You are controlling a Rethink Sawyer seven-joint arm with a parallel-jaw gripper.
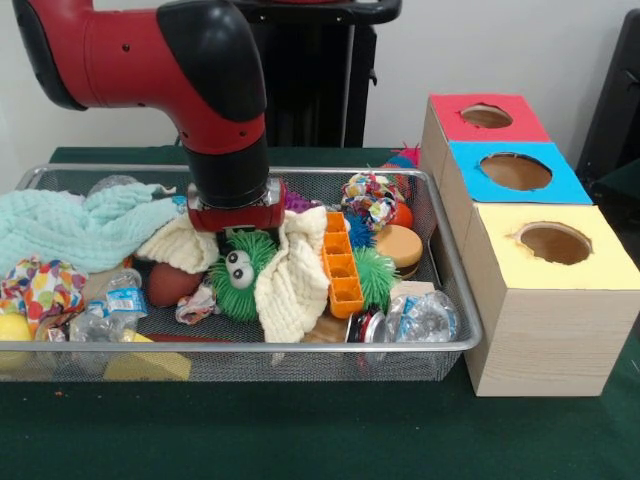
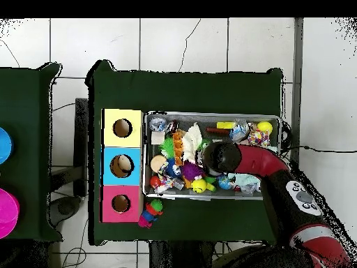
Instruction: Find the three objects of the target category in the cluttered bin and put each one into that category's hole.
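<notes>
A wire mesh bin [image 1: 455,300] [image 2: 209,115] is packed with toys, cloths and plastic. My gripper [image 1: 235,226] is lowered into the bin's middle, just above a green fuzzy toy with googly eyes [image 1: 240,275] and between two cream cloths [image 1: 295,285]. Its tips are hidden by the clutter. From overhead the black wrist [image 2: 222,157] and red arm show over the bin. Right of the bin stands a wooden box with a red hole [image 1: 487,116], a blue hole [image 1: 515,171] and a yellow hole [image 1: 554,243].
An orange compartment tray [image 1: 340,265], a green spiky ball [image 1: 376,277], a burger-like toy [image 1: 402,245] and a rope ball [image 1: 370,198] fill the bin's right. A mint cloth [image 1: 80,228], a crushed bottle [image 1: 112,300] and a brown ball [image 1: 170,283] lie left. A spiky toy [image 2: 150,213] sits outside.
</notes>
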